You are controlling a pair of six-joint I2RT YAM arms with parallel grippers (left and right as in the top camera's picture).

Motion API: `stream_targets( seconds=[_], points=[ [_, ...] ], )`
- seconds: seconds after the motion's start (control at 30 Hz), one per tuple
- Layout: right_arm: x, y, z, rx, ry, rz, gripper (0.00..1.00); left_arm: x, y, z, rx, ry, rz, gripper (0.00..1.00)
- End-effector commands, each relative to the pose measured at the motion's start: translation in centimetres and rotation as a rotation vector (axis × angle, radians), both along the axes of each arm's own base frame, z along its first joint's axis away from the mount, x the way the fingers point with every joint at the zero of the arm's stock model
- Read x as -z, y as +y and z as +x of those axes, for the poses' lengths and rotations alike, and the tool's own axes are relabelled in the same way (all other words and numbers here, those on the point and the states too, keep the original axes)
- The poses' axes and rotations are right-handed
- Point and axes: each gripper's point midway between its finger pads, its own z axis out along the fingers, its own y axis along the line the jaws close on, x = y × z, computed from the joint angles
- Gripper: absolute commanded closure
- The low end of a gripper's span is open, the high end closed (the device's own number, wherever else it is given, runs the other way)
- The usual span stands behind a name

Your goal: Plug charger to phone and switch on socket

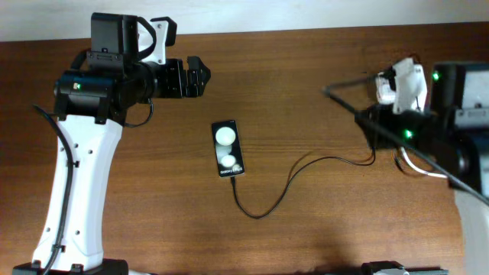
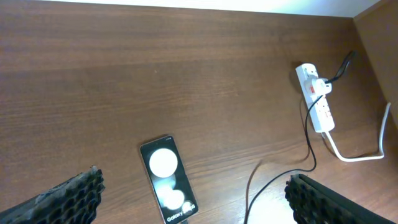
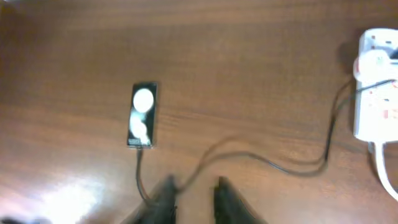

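A dark brown wooden table [image 1: 306, 99] with a fine streaked grain fills every view; beyond its far edge runs a plain white band [image 1: 306, 14], too featureless to tell wall from floor; light falls from above, leaving a soft whitish sheen [image 3: 62, 193] on the wood in the right wrist view.

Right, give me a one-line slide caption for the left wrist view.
Phone screen-up on the table, charger cable running down from the socket at right.
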Motion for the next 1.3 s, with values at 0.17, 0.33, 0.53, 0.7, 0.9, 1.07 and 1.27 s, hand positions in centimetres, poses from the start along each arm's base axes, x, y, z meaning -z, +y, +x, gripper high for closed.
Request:
stream_targets(
  seconds=[0.17,0.33,0.53,0.7,0.9,1.07,1.27],
  points=[
    [-0.1,-0.2,-5.9,-0.004,0.063,-0.016,0.01,-0.9,0.2,-0.2,-0.001,-0.03,0.006,0.01],
    [0.7,-0.4,-5.3,0.002,0.103,-0.029,0.01,-0.9,0.2,-0.2,-0.001,-0.03,0.006,0.01],
    [1.3,-1.0,-5.0,0.021,0.121,-0.062,0.01,-0.9,0.2,-0.2,-0.001,-0.03,0.006,0.01],
    [0.9,-1.7,-5.5,0.046,0.055,-0.093,0.01,-0.9,0.2,-0.2,-0.001,-0.03,0.006,0.01],
    [0.6,-3.2,-6.7,0.126,-0.272,-0.139,0.01,-0.9,0.2,-0.2,-0.001,-0.03,0.006,0.01],
    [1.8,-4.3,-5.8,0.205,-0.643,-0.139,0.02,-0.9,0.2,-0.2,-0.001,-0.03,0.006,0.01],
    [8.8,-4.1,-4.1,0.223,-0.884,-0.103,0.01,-0.9,0.2,-0.2,-0.001,-0.03,0.006,0.01]
  ],
)
